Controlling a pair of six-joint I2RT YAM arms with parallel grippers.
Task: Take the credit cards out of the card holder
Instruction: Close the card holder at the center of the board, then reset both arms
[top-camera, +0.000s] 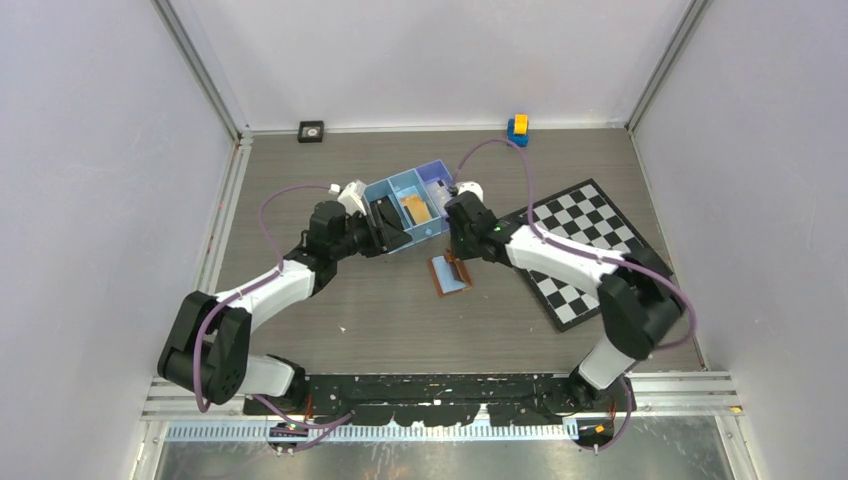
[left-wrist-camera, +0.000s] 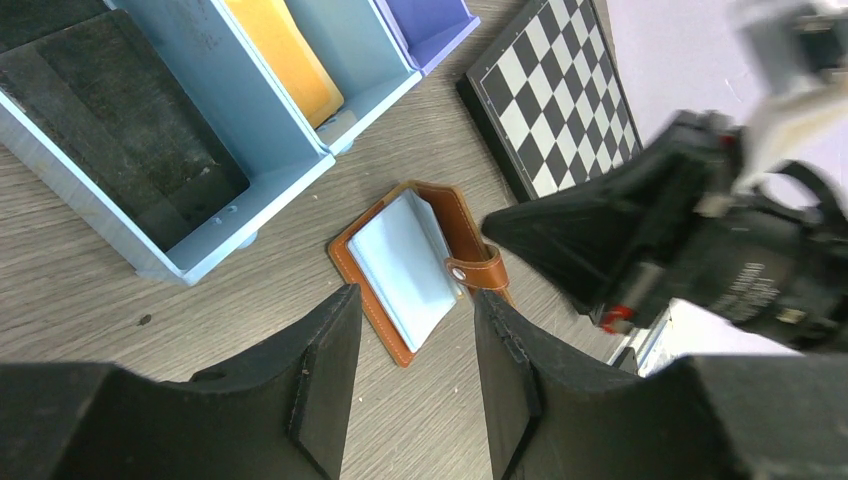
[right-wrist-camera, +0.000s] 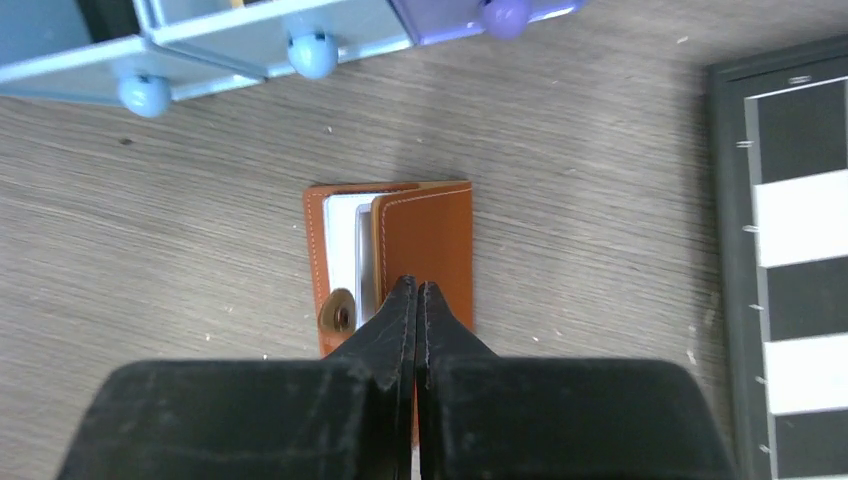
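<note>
1. Right gripper (right-wrist-camera: 415, 292) jaws are shut at the flap of the card holder (right-wrist-camera: 428, 235) on the bench (right-wrist-camera: 180, 250); left gripper (left-wrist-camera: 415, 305) is half-open and empty.
2. Looks like the opening step — next you'd lift that flap off the credit cards (left-wrist-camera: 400, 265).

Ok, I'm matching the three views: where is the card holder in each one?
Top external: card holder mid-table, just below the blue tray.
Left wrist: card holder centre, below-right of the blue tray.
Right wrist: card holder centre, below the blue tray.
Shared landmark: the blue tray.
</note>
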